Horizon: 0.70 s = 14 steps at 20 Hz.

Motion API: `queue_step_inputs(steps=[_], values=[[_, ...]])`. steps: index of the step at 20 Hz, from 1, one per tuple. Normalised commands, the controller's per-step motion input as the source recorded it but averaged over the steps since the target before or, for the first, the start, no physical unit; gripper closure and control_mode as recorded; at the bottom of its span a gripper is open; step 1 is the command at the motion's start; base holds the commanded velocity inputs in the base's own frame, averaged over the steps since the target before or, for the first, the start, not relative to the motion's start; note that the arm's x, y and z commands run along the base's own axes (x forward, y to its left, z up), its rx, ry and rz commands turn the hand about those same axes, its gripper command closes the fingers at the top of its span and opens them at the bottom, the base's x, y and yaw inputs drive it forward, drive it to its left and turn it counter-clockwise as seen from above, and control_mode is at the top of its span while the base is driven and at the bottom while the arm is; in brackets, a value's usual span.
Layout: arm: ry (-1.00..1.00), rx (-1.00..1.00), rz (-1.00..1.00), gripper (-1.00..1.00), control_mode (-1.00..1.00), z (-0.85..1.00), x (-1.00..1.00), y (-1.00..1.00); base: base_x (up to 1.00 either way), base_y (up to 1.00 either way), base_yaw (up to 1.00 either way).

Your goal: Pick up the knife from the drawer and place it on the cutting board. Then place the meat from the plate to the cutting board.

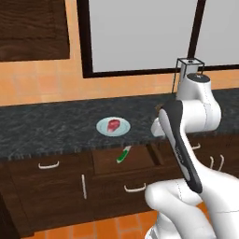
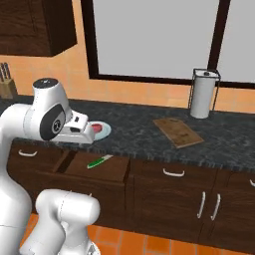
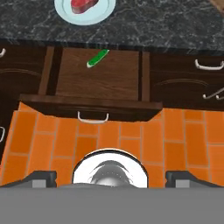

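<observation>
1. Gripper [image 3: 112, 177]: jaws wide apart, nothing between them, held above the orange floor in front of the drawer [image 3: 99, 81].
2. Drawer: pulled open, its handle [image 3: 92, 117] facing the hand.
3. Knife [image 3: 97, 58]: lies inside the drawer near its back, green handle lowermost in the hand view.
4. Plate [image 3: 104, 11]: on the counter [image 2: 139, 129] just behind the drawer, carrying the meat [image 3: 84, 4].
5. Board [image 2: 178, 132]: on the counter, well to the right, near the paper towel roll [image 2: 202, 96].
</observation>
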Motion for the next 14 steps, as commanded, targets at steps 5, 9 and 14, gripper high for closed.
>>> queue_step_inputs(steps=[5, 9, 14], values=[[0.00, 0.00, 0.00, -1.00, 1.00, 0.00, 0.00, 0.00, 0.30, -0.90, 0.00], [0.00, 0.00, 0.00, -1.00, 1.00, 0.00, 0.00, 0.00, 0.42, -0.71, 0.03], [0.00, 0.00, 0.00, -1.00, 1.00, 0.00, 0.00, 0.00, 0.43, -0.54, 0.03]])
